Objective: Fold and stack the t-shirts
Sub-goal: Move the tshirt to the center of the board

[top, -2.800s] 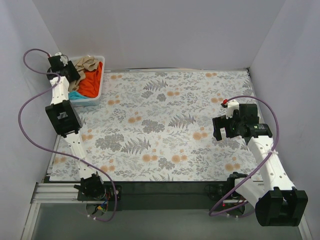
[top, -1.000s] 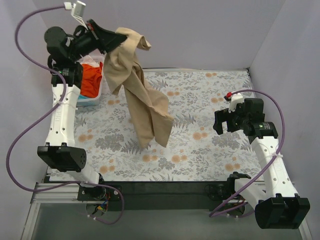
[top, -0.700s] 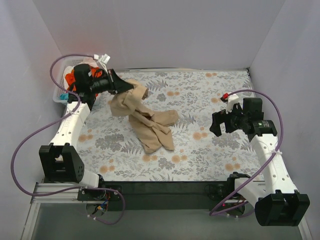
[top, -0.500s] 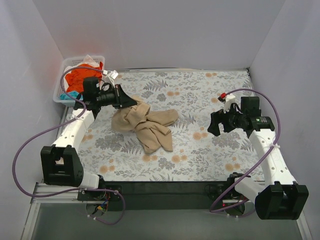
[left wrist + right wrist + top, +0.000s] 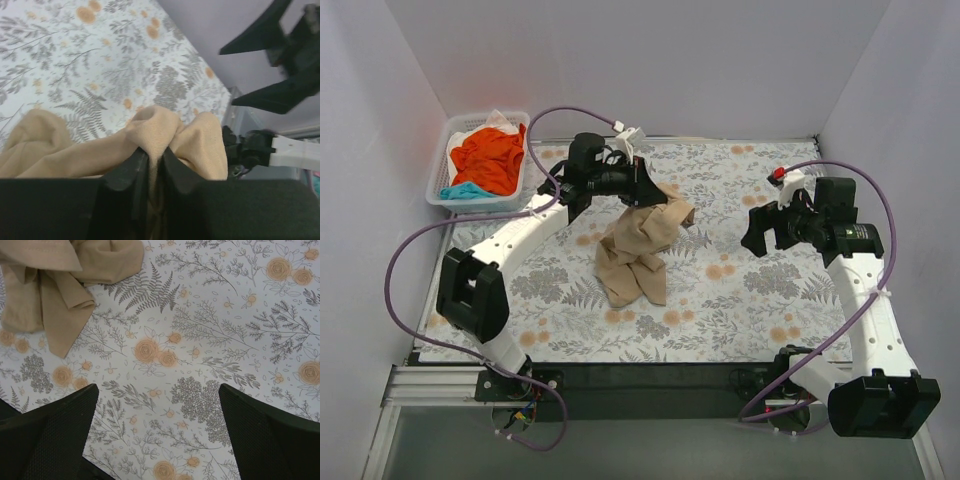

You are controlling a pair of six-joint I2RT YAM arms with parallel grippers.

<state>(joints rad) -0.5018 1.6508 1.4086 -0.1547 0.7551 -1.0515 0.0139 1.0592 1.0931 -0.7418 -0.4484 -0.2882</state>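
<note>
Tan t-shirt [image 5: 638, 245] lies bunched on the table [image 5: 740, 300], well to the right of the basket [image 5: 438, 170]. The left claw [image 5: 152, 155] is clamped on its upper fold. Farther right of the basket, the right claw [image 5: 757, 232] hangs over the table, spread wide and holding nothing. Inside the basket sit an orange t-shirt [image 5: 488, 158] and a teal piece [image 5: 465, 189].

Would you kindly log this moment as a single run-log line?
left gripper: shut on tan t-shirt | right gripper: open, empty | orange t-shirt: in basket
</note>
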